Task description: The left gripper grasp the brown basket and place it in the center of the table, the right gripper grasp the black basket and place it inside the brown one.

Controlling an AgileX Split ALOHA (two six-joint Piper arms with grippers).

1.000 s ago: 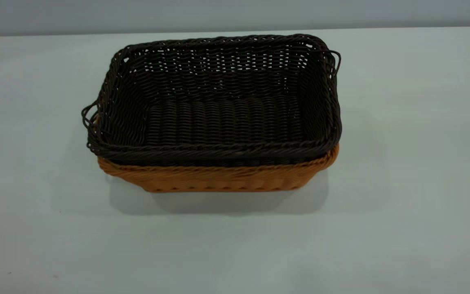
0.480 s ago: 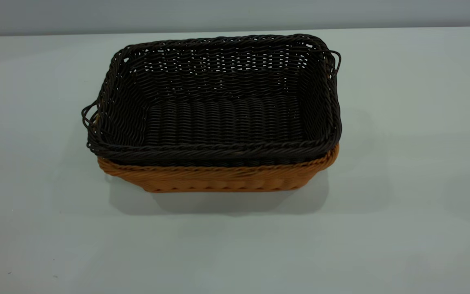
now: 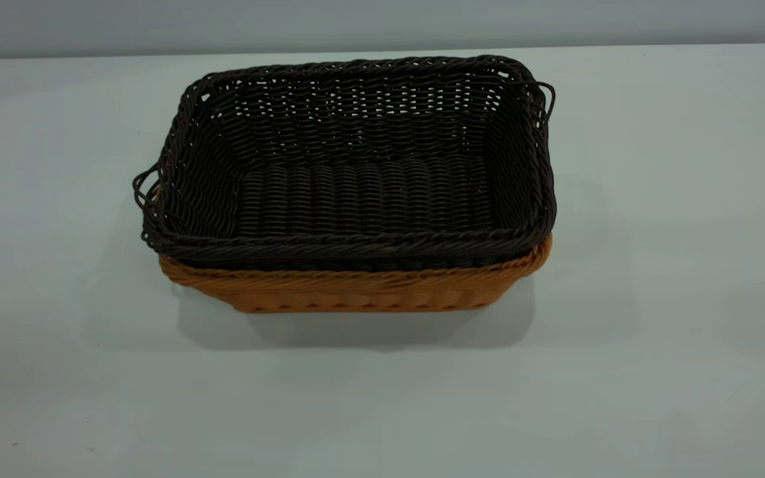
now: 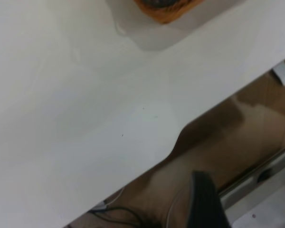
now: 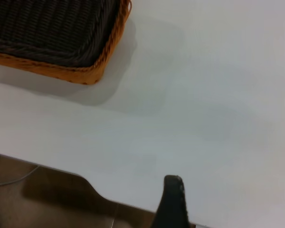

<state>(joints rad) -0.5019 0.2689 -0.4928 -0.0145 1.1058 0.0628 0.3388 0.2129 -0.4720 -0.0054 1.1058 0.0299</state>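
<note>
Now — black basket (image 3: 356, 192) nested inside brown basket (image 3: 356, 292) | table (image 3: 655, 332) | jaws' state: cannot tell

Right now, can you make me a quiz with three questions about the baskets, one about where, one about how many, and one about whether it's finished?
1. Where is the black basket?
A. Inside the brown basket
B. Beside the brown basket
C. Upside down on the table

2. How many baskets are there?
A. One
B. Two
C. Three

3. Is a gripper holding a basket?
A. The left one holds the brown basket
B. The right one holds the black basket
C. Neither touches a basket

Answers:
1. A, the dark basket sits nested in the orange-tan one, whose rim and wall show below it.
2. B, one dark and one orange-tan.
3. C, the exterior view shows no arm near the baskets, and both wrist views look at the table's edge from farther off.
</note>
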